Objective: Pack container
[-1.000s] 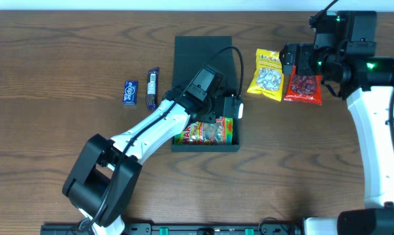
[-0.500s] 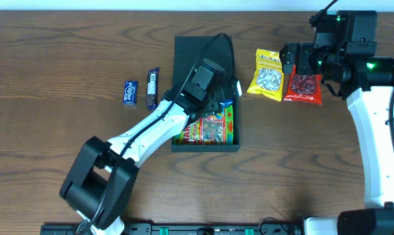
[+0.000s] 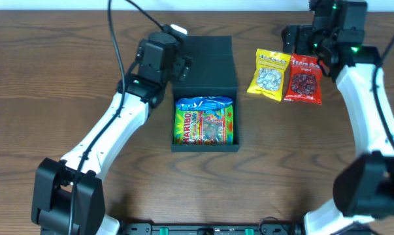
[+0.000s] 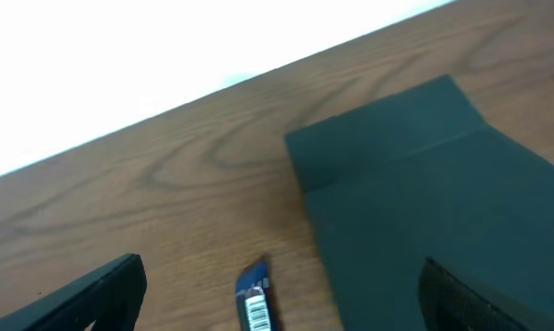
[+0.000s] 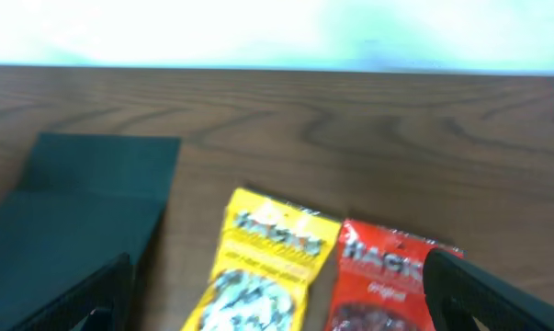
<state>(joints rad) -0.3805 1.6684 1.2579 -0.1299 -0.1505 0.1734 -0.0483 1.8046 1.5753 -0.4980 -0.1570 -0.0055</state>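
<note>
The container [image 3: 204, 145] is a dark teal box in the middle of the table. Its flap lid [image 3: 206, 62] lies open toward the back. A colourful Haribo packet [image 3: 204, 121] lies flat inside it. My left gripper [image 3: 182, 63] hangs open and empty by the lid's left edge. In the left wrist view, this left gripper [image 4: 281, 292] frames a blue snack bar [image 4: 256, 299] on the wood, with the lid [image 4: 423, 193] at right. My right gripper [image 3: 302, 44] is open above the back ends of a yellow packet [image 3: 267, 75] and a red packet [image 3: 303, 79].
The right wrist view shows the yellow packet [image 5: 267, 267] and red packet [image 5: 387, 276] side by side, the container lid [image 5: 84, 202] to their left, and the table's far edge beyond. My left arm [image 3: 112, 124] crosses the table's left half.
My left gripper opened, left a blue packet in the container behind the Haribo packet, and pulled back and left to the lid's edge. The right arm shifted slightly toward the back.
</note>
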